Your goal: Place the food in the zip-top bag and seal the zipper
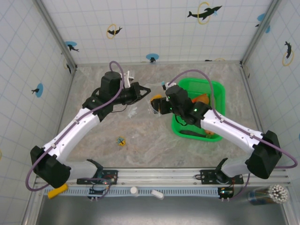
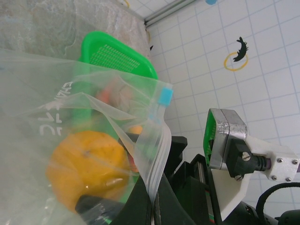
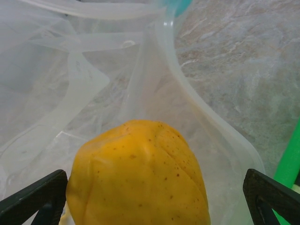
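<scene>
White gridded walls (image 1: 154, 33) with dolphin decals (image 1: 205, 12) around a grey marbled tabletop (image 1: 150, 140).

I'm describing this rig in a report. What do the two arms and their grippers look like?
The left arm and right arm both have white link shells with black joint housings and black bases. A purple cable loops along each arm. The left gripper and right gripper have black fingers. A small green light glows near the right arm's wrist.

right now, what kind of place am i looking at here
Probably a staged robot test cell rather than a real kitchen: white tiled walls with dolphin stickers, a marble-look table, and two robot arms bolted at its near edge.
</scene>
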### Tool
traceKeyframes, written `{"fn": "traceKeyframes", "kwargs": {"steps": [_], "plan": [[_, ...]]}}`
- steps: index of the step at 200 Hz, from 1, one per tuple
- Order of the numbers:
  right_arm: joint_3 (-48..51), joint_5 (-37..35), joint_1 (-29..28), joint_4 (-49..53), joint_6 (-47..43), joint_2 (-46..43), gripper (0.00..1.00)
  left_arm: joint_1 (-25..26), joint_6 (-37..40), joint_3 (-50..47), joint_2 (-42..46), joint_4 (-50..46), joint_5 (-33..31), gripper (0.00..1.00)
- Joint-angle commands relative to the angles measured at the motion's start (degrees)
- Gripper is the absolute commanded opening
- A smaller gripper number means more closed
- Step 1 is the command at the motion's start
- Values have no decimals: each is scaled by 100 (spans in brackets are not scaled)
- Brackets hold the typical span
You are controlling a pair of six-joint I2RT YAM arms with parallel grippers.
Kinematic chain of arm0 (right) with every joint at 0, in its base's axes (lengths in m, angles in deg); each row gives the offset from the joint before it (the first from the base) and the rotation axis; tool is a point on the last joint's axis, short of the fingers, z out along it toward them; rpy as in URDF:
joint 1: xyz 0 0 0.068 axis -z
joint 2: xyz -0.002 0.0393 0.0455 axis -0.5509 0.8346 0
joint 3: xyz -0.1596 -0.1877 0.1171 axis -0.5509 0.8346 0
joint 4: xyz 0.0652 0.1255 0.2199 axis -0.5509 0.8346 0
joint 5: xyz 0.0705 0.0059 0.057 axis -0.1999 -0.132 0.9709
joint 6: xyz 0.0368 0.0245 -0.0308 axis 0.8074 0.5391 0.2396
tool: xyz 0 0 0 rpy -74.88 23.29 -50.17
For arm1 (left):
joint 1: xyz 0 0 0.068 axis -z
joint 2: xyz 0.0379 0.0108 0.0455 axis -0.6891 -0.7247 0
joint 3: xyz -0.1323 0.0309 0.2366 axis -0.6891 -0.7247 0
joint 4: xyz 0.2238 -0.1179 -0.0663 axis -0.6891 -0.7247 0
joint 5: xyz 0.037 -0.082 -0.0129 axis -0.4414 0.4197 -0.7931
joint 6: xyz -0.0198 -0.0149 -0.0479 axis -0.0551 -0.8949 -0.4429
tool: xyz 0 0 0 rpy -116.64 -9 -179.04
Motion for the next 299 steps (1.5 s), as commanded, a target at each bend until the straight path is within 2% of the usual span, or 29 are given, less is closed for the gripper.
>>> {"fn": "traceKeyframes", "kwargs": {"steps": [1,48,88,149,169,183,205,217,235,249,278,292,299], "plan": [[-257,426,-4,-175,-46,-137,100,27,137,-61,75,65,-52,0],[-124,1047,101,-553,135,-251,100,23,137,-125,75,104,-54,0],[715,2473,644,-1869,922,-616,100,27,192,-161,101,58,-97,0],[742,2779,899,-1829,737,-970,100,17,427,-195,75,-135,-351,0],[1016,2948,1222,-2064,777,-1341,100,7,615,-200,40,-239,-580,0],[1371,3213,1500,-2578,1025,-1702,100,-21,713,-151,9,-239,-617,0],[1515,3026,1972,-2288,928,-2025,100,-29,915,59,-129,-345,-700,0],[1447,2703,2250,-1583,783,-2018,100,-25,965,156,-259,-355,-617,0],[1133,1605,2405,-223,370,-1704,93,8,1048,318,-508,-340,-435,0],[1025,790,2413,417,279,-1435,86,84,1152,484,-718,-354,-349,0],[1145,-390,2465,893,287,-1139,78,259,1304,772,-1143,-393,-55,0],[1137,-995,2598,1159,244,-953,79,402,1407,784,-1236,-393,17,0],[1125,-1068,2745,1254,296,-835,79,442,1445,747,-1252,-388,50,0]]}}
